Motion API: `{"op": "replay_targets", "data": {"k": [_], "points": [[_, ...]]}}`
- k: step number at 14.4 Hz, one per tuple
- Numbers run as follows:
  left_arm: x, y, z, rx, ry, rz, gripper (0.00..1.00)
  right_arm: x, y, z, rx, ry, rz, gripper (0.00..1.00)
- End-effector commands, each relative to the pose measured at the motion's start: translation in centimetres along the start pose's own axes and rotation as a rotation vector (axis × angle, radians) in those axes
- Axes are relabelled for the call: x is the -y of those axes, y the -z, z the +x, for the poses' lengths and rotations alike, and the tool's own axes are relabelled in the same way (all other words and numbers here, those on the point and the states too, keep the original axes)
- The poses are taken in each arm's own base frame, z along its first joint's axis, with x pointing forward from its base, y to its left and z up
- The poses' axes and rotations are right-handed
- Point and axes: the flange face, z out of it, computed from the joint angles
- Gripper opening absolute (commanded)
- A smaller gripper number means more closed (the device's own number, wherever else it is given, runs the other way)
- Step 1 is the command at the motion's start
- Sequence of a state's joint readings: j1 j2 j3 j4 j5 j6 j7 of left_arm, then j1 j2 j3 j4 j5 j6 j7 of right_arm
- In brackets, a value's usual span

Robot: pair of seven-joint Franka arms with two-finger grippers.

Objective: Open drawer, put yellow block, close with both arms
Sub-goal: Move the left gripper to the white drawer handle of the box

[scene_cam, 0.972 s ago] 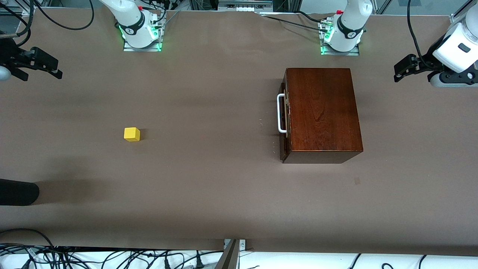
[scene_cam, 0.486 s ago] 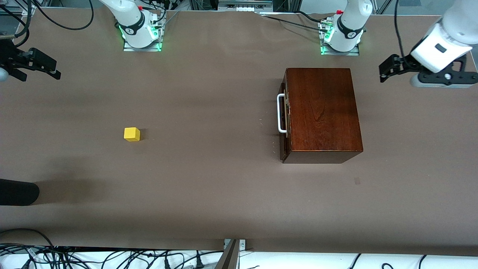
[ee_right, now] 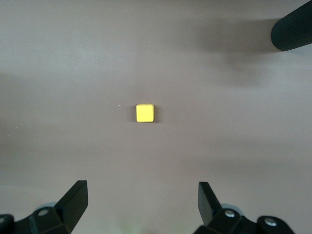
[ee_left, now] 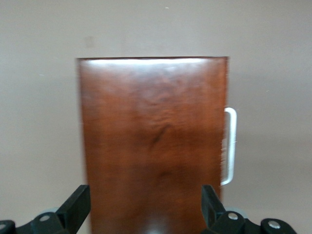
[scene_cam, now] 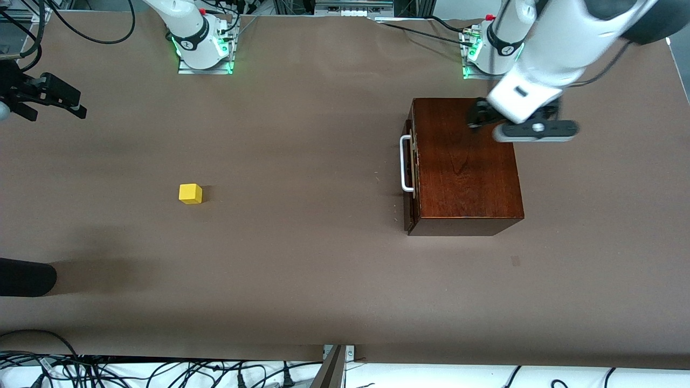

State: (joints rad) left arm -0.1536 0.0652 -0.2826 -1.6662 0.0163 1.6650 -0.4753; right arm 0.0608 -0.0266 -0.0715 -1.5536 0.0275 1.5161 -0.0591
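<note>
Left pincer (scene_cam: 477,119) hangs over the top of the wooden box (scene_cam: 463,161), near the edge closest to the arm bases, its fingers (ee_left: 75,207) spread wide. Right pincer (scene_cam: 51,99) waits in the air over the right arm's end of the bench (scene_cam: 302,258), likewise spread, with the yellow block (scene_cam: 190,193) seen below it in its wrist view. That cube rests flat on the bench, well apart from the box. Shut flush, the drawer (scene_cam: 412,167) faces the right arm's end; its white handle (scene_cam: 404,164) runs along the line from arm bases to front camera. A black cylinder (scene_cam: 24,276) lies nearer the front camera than the block.
</note>
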Motion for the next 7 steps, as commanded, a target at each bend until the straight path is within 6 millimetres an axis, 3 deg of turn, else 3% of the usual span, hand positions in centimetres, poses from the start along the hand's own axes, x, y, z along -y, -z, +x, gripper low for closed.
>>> {"op": "replay_targets", "data": {"k": [1,4,7], "points": [[-5.5,-2.9,0.0,0.02,0.051,-0.025,1.0,0.1,0.2,0.1,0.008,0.031,0.015,1.0],[-11.4,-6.6,-1.1,0.03,0.092,-0.031,1.0,2.0,0.5,0.2,-0.004,0.073,0.0,1.0],[-15.8,-10.5,-2.4,0.026,0.077,0.005,1.0,2.0,0.6,0.2,-0.007,0.076,-0.002,1.0]]}}
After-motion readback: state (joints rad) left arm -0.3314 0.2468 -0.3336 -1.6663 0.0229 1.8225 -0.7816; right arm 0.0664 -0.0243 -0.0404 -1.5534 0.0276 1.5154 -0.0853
